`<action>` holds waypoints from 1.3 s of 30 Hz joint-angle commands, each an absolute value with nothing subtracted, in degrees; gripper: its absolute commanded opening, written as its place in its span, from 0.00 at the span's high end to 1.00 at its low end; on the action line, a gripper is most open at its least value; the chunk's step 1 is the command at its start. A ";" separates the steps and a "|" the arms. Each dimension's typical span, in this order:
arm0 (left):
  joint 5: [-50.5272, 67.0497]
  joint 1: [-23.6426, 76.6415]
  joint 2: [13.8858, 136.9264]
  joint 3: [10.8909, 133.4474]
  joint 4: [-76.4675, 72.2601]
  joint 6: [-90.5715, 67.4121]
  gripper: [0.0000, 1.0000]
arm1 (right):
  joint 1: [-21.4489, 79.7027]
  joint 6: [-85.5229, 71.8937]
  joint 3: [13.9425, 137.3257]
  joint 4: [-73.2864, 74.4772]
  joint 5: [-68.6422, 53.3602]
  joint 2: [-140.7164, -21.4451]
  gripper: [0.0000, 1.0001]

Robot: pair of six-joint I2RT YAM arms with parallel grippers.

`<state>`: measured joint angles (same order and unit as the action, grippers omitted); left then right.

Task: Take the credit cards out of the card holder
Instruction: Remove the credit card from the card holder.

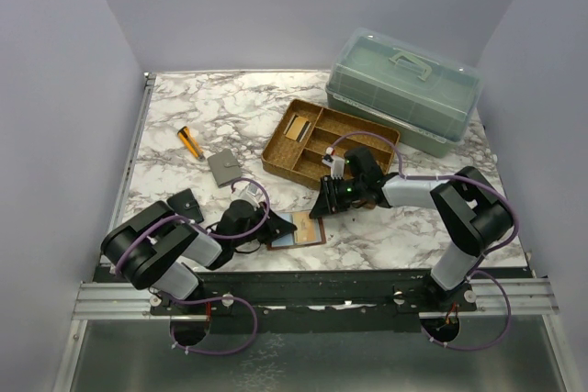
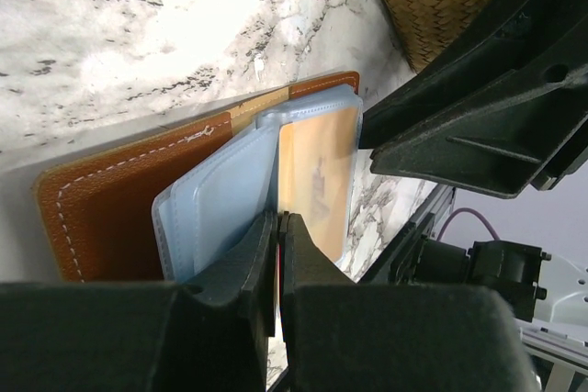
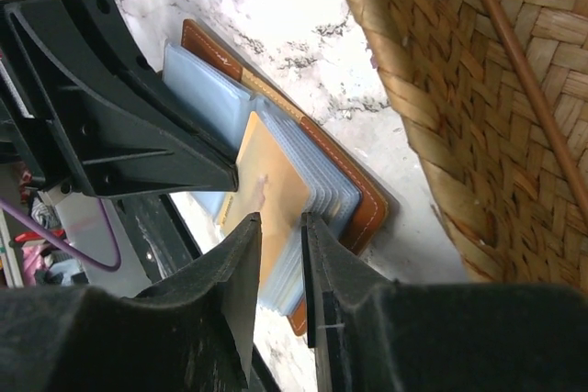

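The card holder (image 1: 308, 229) lies open on the marble near the front edge, brown leather (image 2: 110, 218) underneath and clear blue sleeves fanned on top. A tan-orange credit card (image 2: 317, 172) shows in the top right sleeve. My left gripper (image 2: 277, 218) is shut on the sleeve edge at the fold. My right gripper (image 3: 280, 219) hovers open, with a narrow gap, just above the tan card (image 3: 276, 172) and the stack of sleeves. The two grippers (image 1: 276, 231) (image 1: 322, 201) face each other across the holder. Another tan card (image 1: 296, 128) lies in the wicker tray.
The wicker tray (image 1: 367, 140) sits right behind the holder, close to my right gripper. A green lidded box (image 1: 404, 89) is at the back right. A grey wallet (image 1: 223, 167), a black wallet (image 1: 186, 204) and an orange marker (image 1: 191, 141) lie on the left.
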<state>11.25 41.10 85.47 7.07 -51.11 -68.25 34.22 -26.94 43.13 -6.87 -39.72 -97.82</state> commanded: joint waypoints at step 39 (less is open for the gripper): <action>13.77 41.74 85.77 6.71 -54.38 -69.00 0.66 | 35.24 -20.27 46.43 -0.10 -33.28 -102.08 0.84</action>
